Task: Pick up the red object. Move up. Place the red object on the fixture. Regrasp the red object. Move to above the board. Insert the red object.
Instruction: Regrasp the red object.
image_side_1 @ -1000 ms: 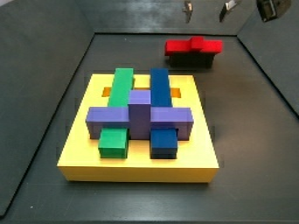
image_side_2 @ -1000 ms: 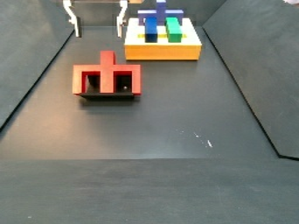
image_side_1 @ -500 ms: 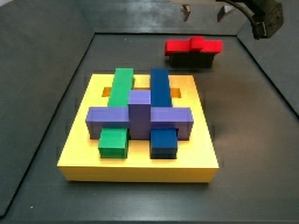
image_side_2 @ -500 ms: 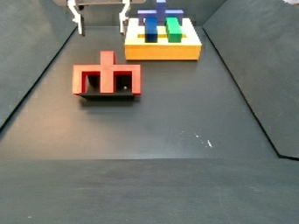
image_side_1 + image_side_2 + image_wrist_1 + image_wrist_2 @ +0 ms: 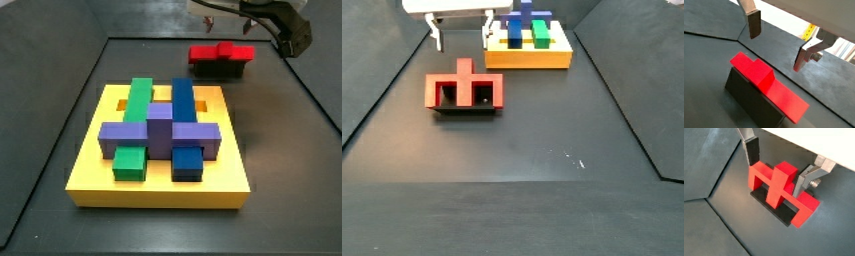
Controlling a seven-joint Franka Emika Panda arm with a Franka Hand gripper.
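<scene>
My jaws (image 5: 779, 164) hang spread and empty above the red object (image 5: 777, 187), which sits on the fixture (image 5: 218, 69). If I descend off-centre, one finger (image 5: 753, 150) could knock it off before I regrasp.

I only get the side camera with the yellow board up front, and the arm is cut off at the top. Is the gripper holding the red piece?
Observer: No. In a wrist view the gripper hangs above the red object, jaws open.
Operator: Where does the piece sit?
Observer: It lies across the top of the fixture.
Operator: Anything between the fingers?
Observer: Nothing; the fingers are bare.
</scene>
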